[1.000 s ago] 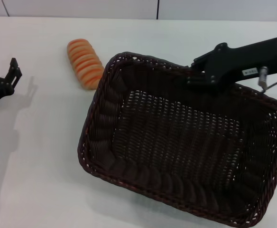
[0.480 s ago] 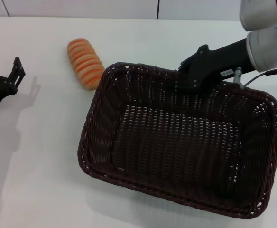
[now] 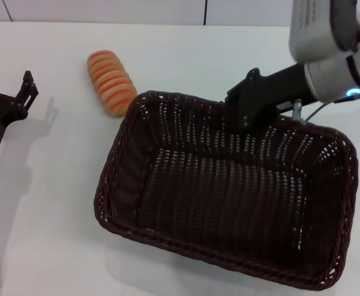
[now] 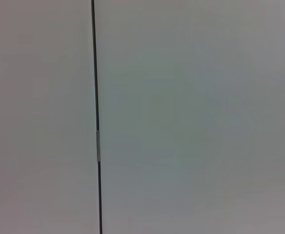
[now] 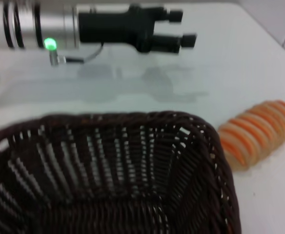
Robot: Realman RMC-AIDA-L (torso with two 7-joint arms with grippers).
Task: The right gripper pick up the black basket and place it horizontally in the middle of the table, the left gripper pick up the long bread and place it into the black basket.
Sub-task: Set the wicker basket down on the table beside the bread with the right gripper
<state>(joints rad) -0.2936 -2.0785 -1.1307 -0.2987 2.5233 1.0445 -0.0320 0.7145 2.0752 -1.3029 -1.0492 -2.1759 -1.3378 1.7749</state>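
Observation:
The black basket (image 3: 121,161) is a big dark wicker tray lying slightly askew on the white table (image 3: 50,234), right of centre. My right gripper (image 3: 240,116) is shut on the middle of its far rim. The long bread (image 3: 110,82), orange-tan with pale stripes, lies on the table just beyond the basket's far left corner, apart from it. My left gripper (image 3: 7,80) is open and empty at the table's left edge, left of the bread. The right wrist view shows the basket's rim (image 5: 132,119), the bread (image 5: 257,131) and the left gripper (image 5: 184,28) beyond them.
A white wall with a dark vertical seam (image 3: 205,12) runs behind the table's far edge. The left wrist view shows only a pale surface with a thin dark line (image 4: 96,117). White table lies bare between the left gripper and the bread.
The right gripper has drawn the basket left and turned it closer to level. The right arm has moved down and in. The left gripper has crept slightly forward.

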